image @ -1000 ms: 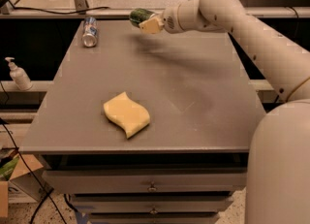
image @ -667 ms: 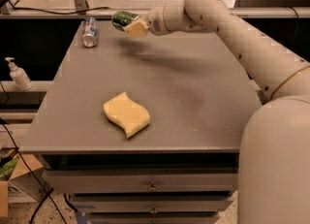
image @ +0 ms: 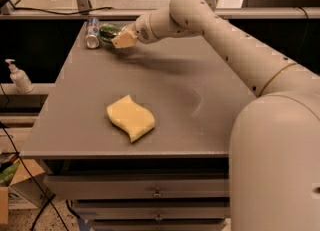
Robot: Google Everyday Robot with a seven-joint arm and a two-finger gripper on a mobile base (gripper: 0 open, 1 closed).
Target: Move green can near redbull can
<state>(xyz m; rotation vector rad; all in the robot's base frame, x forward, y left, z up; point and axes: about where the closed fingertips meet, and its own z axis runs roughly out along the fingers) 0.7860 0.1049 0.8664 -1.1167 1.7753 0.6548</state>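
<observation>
The green can (image: 109, 31) lies on its side in my gripper (image: 119, 39) at the far left of the grey table (image: 165, 85). The gripper's tan fingers (image: 125, 39) are opening around the can. The redbull can (image: 92, 32), blue and silver, lies on its side just left of the green can, almost touching it. My white arm reaches in from the right across the back of the table.
A yellow wavy sponge (image: 131, 117) lies near the table's front centre. A hand-sanitiser bottle (image: 19, 76) stands on a ledge left of the table. Drawers (image: 155, 192) sit under the tabletop. A cable runs along the back rail.
My gripper has carried the green can leftward along the back of the table, from right of centre to right beside the redbull can. The sponge and redbull can stayed put.
</observation>
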